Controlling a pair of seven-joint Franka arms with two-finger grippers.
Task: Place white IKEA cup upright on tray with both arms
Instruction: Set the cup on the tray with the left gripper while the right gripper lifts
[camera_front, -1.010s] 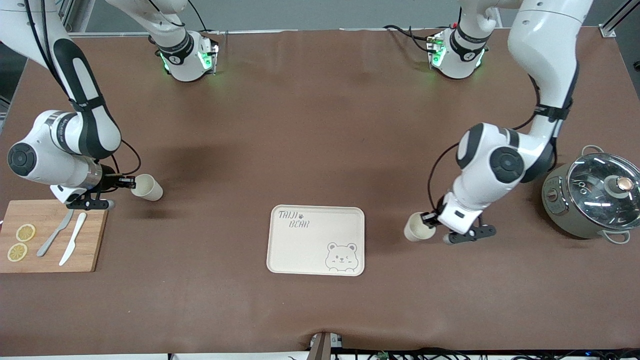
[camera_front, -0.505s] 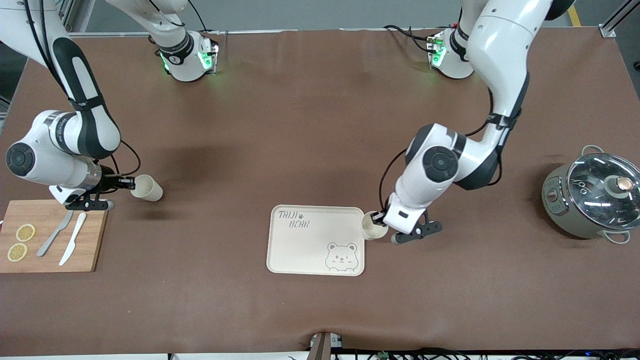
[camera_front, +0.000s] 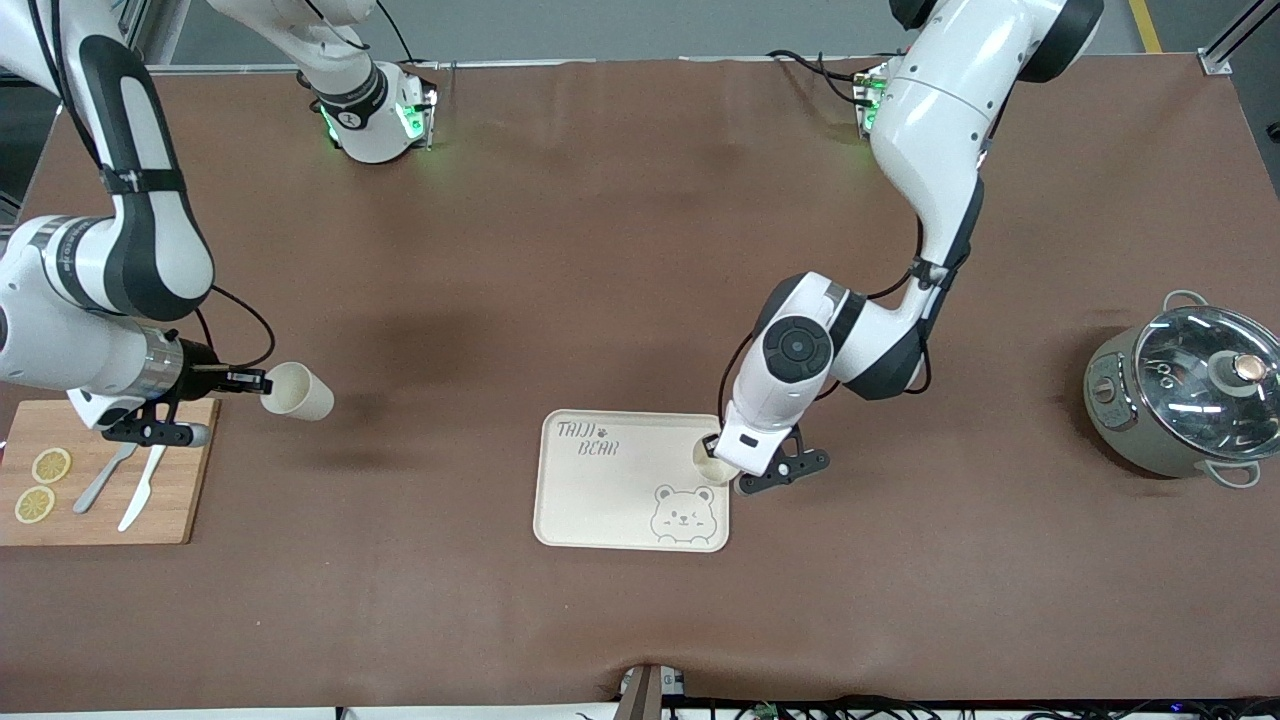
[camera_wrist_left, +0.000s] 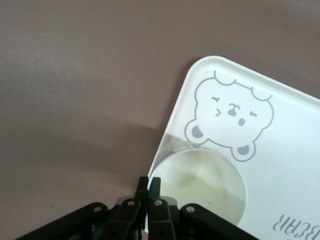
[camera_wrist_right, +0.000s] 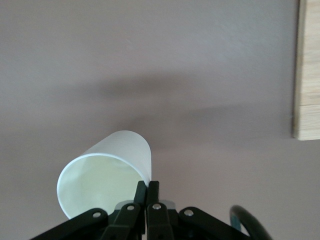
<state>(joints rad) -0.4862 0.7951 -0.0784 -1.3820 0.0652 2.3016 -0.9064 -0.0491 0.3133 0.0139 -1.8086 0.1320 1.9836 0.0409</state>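
Two cups (camera_front: 296, 391) (camera_front: 712, 464), one tray (camera_front: 600, 490), one pot (camera_front: 1185, 392).

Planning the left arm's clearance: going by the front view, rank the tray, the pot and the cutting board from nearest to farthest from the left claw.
1. The tray: directly under the left claw, which holds a cup.
2. The pot: at the left arm's end of the table.
3. The cutting board: at the right arm's end.
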